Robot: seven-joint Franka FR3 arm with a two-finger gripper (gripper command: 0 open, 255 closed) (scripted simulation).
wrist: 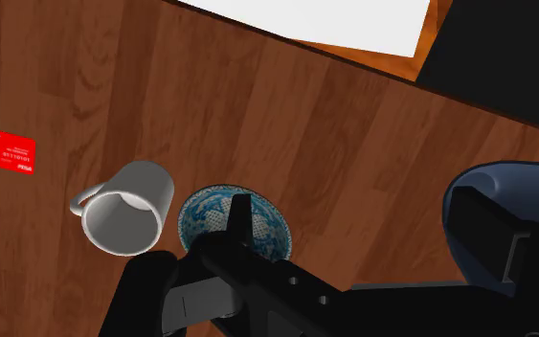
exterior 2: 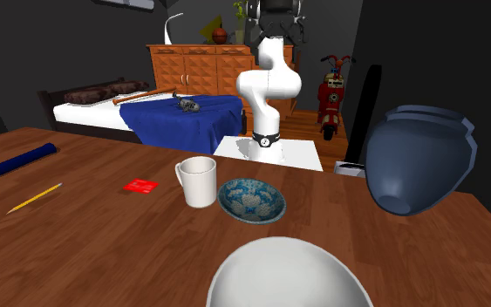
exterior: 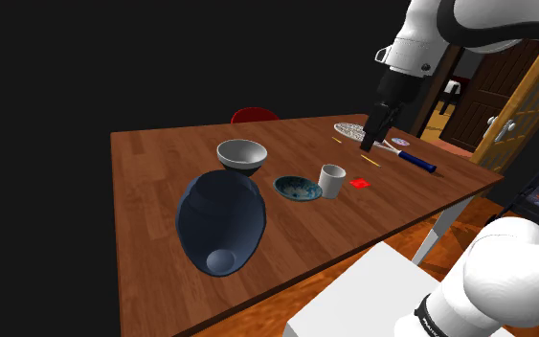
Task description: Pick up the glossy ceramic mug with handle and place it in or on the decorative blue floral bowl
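Shoulder view: mug (exterior: 331,180) sits just beside the blue floral bowl (exterior: 298,189), at its 3 o'clock, so a sloppy descent could knock the bowl. The gripper (exterior: 367,142) hangs high at the mug's 1 o'clock, pointing down, holding nothing; can't tell how open. Second exterior view: arm (exterior 2: 268,87) stands upright. Wrist view: handle (wrist: 80,201) faces away from the bowl.

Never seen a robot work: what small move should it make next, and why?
Probably lower the gripper toward the white mug: the gripper hangs well above the wooden table, apart from the mug, which stands upright beside the blue floral bowl.
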